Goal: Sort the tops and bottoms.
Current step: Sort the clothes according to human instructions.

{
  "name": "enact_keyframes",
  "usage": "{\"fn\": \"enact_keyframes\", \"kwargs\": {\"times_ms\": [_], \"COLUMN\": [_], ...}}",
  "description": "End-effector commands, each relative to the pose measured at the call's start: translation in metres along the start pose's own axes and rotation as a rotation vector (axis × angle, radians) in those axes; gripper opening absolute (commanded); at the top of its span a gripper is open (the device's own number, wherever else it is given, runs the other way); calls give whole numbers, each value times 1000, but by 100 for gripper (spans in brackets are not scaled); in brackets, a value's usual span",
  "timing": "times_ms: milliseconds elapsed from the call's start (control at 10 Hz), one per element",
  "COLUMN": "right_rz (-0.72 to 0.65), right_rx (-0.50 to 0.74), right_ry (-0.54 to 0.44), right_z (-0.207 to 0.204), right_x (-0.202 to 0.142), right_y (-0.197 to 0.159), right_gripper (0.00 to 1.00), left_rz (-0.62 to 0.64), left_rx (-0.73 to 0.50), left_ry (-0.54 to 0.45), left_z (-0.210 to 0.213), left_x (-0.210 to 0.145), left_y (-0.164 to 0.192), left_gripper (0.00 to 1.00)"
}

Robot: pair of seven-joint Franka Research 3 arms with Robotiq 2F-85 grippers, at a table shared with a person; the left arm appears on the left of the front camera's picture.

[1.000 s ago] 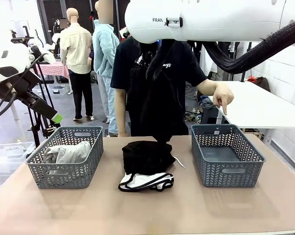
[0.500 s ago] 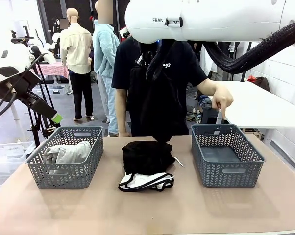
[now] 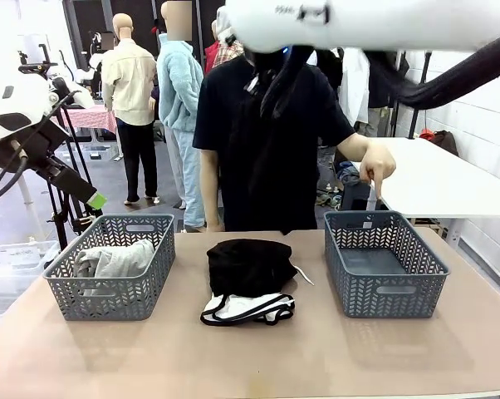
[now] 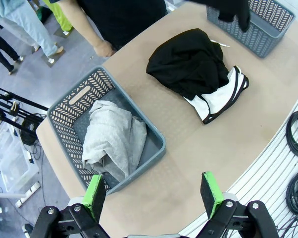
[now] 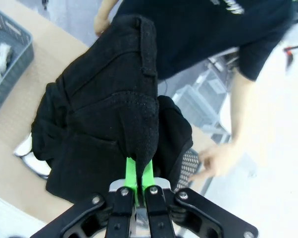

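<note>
A grey top lies crumpled in the left basket. At the table's middle sits a pile of bottoms: a black garment on top of white shorts with black piping. My right gripper is shut on another black bottom, which hangs high above the pile and is hard to tell from the person's black T-shirt behind it. My left gripper stands open and holds nothing, high off the table's left end.
The right basket is empty. The person stands at the far side with one hand pointing down over that basket. A white table stands behind at the right.
My right arm has risen, lifting the hanging black garment higher off the pile. The person's pointing hand and my left arm have stayed put.
</note>
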State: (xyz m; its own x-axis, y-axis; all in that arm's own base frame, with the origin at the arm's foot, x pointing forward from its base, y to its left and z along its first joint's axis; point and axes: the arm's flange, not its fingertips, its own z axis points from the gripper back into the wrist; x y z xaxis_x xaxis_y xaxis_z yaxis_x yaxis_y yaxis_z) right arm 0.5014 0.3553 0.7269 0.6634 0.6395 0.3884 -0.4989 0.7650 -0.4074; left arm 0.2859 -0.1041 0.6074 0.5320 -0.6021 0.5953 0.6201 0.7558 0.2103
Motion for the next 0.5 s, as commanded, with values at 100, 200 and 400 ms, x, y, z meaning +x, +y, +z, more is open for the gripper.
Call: {"fn": "enact_keyframes", "kwargs": {"times_ms": [100, 200, 400], "right_rz": [-156, -187, -266], "right_rx": [-144, -160, -156], "right_ry": [31, 76, 180], "right_z": [44, 46, 21], "right_x": [-64, -86, -136], "right_y": [-41, -48, -62], "right_gripper": [0, 0, 0], "left_rz": [1, 1, 1], "left_rx": [-4, -4, -4], "left_ry": [2, 2, 2], "left_z": [0, 0, 0], "left_x": [-2, -2, -2], "left_y": [1, 1, 1], "left_gripper": [100, 100, 100]}}
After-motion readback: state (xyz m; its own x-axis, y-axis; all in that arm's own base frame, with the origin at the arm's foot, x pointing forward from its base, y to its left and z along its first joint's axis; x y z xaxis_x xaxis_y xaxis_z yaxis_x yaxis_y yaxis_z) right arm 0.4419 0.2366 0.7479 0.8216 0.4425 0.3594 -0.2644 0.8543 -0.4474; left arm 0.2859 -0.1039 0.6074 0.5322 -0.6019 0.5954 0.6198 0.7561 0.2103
